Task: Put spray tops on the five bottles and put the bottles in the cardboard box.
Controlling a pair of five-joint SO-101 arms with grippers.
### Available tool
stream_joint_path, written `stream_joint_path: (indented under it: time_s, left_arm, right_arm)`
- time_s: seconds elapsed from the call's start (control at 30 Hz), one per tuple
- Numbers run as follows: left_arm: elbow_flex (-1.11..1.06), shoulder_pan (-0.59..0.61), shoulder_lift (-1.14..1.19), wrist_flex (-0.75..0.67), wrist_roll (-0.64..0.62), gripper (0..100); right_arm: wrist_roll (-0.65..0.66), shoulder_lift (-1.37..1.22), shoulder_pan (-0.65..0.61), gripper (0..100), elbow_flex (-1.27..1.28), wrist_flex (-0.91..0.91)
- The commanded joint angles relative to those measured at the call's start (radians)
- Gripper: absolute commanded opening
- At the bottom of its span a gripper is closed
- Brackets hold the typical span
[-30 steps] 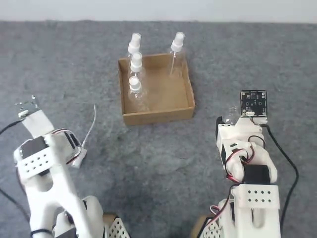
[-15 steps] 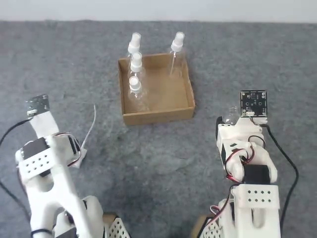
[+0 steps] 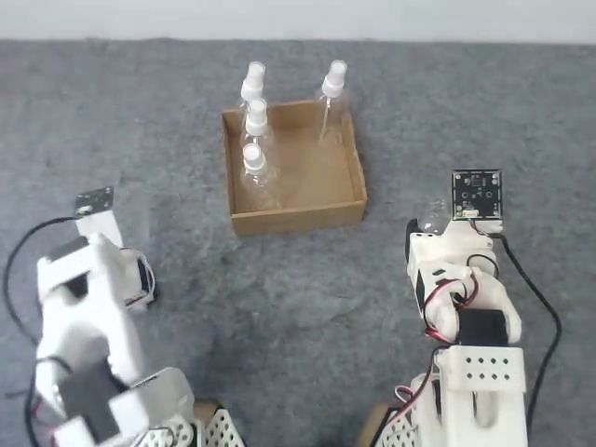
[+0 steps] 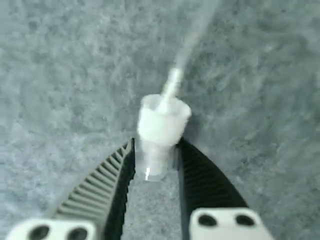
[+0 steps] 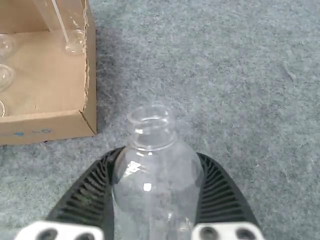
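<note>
Last bottle [image 5: 155, 175]: uncapped, neck open, upright in the right pincer [image 5: 157, 156], which is clamped around its body. It sits on the right side of the table [image 3: 298, 307], near the box's [image 3: 298, 219] front right corner but outside it.

Spray top [image 4: 162, 122]: being gripped by its collar in the left pincer [image 4: 155, 145], jaws still closing around it. Its tube [image 4: 192, 37] points away from the wrist, over bare table.

Box: four capped bottles [image 3: 252, 172] stand inside, three along the left wall and one at the far right corner.

Change over the last second: the left arm [image 3: 88, 289] has swung and come down. The top and its tube, which lay on the table beside that arm, are gone from that spot and the top is in the pincer, but the pick-up is still under way. The right arm and its bottle have not shifted.

Reading: four of five finished, and the fifth is at the capping step. Next the top must cross to the open neck, well apart from it at present. The tube has to go in first, and the neck is narrow, so alignment is the likely snag.
</note>
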State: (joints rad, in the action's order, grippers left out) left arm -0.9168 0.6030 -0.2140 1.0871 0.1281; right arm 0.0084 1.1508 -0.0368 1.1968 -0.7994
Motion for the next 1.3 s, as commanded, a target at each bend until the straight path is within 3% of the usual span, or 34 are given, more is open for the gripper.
stream_joint_path:
  time_s: [0.0, 0.2, 0.3, 0.7, 0.9, 1.07, 1.17, 1.27]
  left_arm:
    - [0.142, -0.002, 0.117, -0.023, 0.009, 4]
    - [0.191, 0.000, 0.195, 0.017, -0.005, 1]
    - [0.196, -0.002, 0.169, 0.083, -0.083, 1]
    - [0.265, -0.026, 0.015, 0.147, -0.623, 1]
    - [0.223, -0.132, 0.015, 0.141, -1.063, 1]
    - [0.211, -0.216, 0.015, 0.141, -1.341, 1]
    - [0.216, -0.226, 0.015, 0.141, -1.448, 2]
    - [0.219, -0.226, 0.014, 0.140, -1.467, 9]
  right_arm:
    - [0.000, 0.019, 0.010, 5.2, -0.014, 0.022]
    - [0.000, 0.019, 0.012, 5.2, -0.014, 0.024]
    - [0.000, 0.019, 0.008, 5.2, -0.014, 0.024]
    - [0.000, 0.019, 0.008, 5.2, -0.014, 0.024]
    - [0.000, 0.019, 0.010, 5.2, -0.014, 0.024]
    - [0.000, 0.019, 0.008, 5.2, -0.014, 0.024]
    - [0.000, 0.019, 0.008, 5.2, -0.014, 0.024]
    - [0.000, 0.019, 0.008, 5.2, -0.014, 0.024]
